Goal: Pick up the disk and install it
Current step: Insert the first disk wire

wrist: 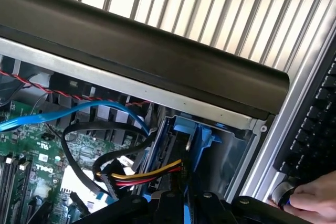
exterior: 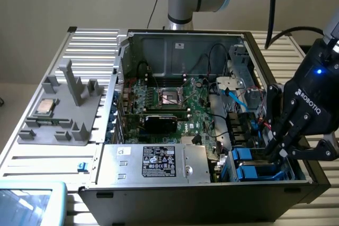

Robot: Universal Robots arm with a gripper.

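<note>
The open computer case (exterior: 175, 38) lies on the table. My black gripper (exterior: 276, 151) reaches down into the drive bay at the exterior view's right, its fingers close together and shut. The disk (exterior: 244, 154) sits in that bay, its bright blue carrier tabs just beside the fingertips. A second blue carrier (exterior: 255, 173) lies right below it. In the wrist view the disk's blue carrier (wrist: 181, 132) stands in the bay directly past my gripper (wrist: 173, 205), beside a bundle of red, yellow and black wires (wrist: 152, 174). Whether the fingers clamp the carrier or only touch it, I cannot tell.
A silver power supply with a black label (exterior: 159, 162) fills the case's front. A blue cable (exterior: 237, 99) crosses near the bay. A grey fixture (exterior: 58, 130) carries a CPU chip (exterior: 45, 107). A person's hand (wrist: 310, 198) rests by a keyboard (wrist: 315, 129).
</note>
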